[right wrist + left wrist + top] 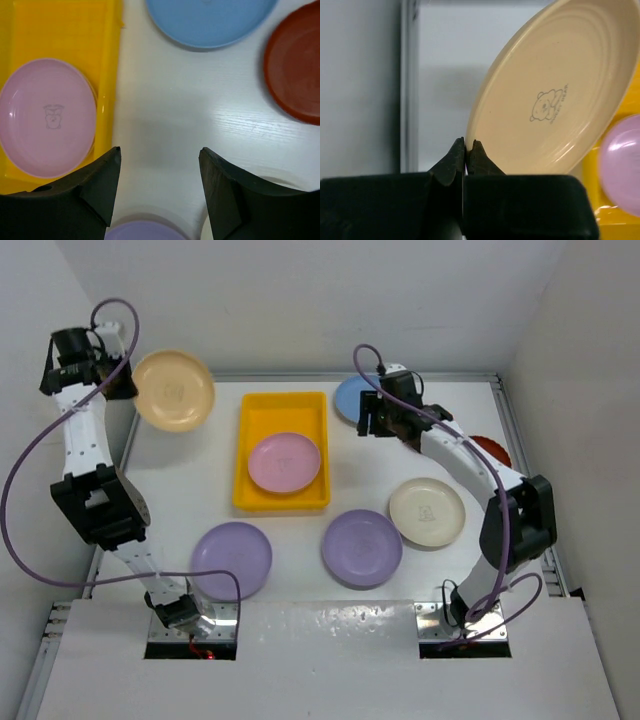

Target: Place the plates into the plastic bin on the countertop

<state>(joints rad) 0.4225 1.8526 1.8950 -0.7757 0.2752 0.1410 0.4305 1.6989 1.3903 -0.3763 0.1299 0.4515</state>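
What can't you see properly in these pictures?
- Top view: the right arm hides much of the dark red plate and part of the blue plate.
- Left wrist view: the peach plate runs off the frame; its tiny lettering is unreadable.
- Right wrist view: bottom edge cuts off a lavender plate.

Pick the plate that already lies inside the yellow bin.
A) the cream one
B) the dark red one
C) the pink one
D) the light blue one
C: the pink plate lies flat on the floor of the yellow bin, the only plate in it.
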